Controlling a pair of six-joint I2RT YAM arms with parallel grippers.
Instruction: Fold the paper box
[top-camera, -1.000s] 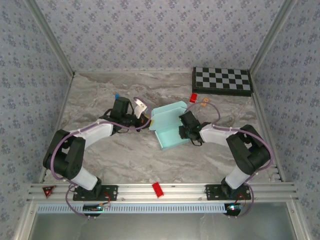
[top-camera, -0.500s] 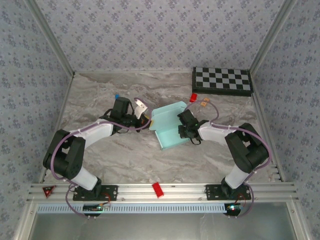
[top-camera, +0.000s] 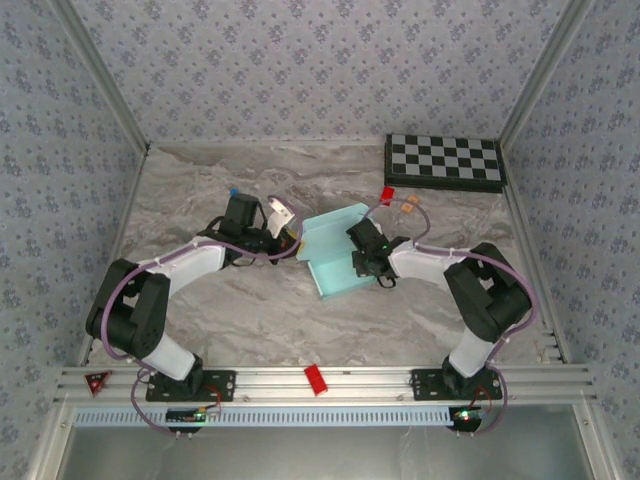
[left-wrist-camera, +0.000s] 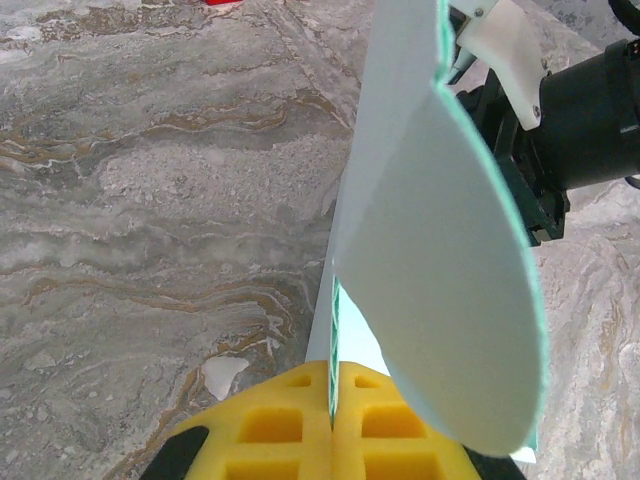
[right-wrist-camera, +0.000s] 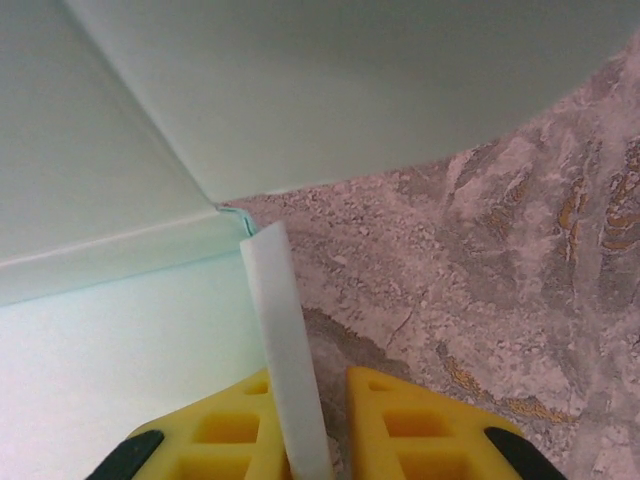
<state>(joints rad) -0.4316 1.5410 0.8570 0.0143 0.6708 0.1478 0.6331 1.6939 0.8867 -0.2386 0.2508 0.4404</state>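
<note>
Grey-veined marble table (top-camera: 250, 320) under patterned walls carries the paper box (top-camera: 335, 262) at its middle, part-folded, one wall raised. The left gripper (left-wrist-camera: 332, 420) has its yellow pads pressed together on the box's left edge, and a rounded flap stands upright just ahead of them. The right gripper (right-wrist-camera: 318, 425) has a thin strip of the card between its nearly closed pads; whether it is clamped I cannot tell. Both arms reach inward with bent elbows, forearms low, meeting at the box.
</note>
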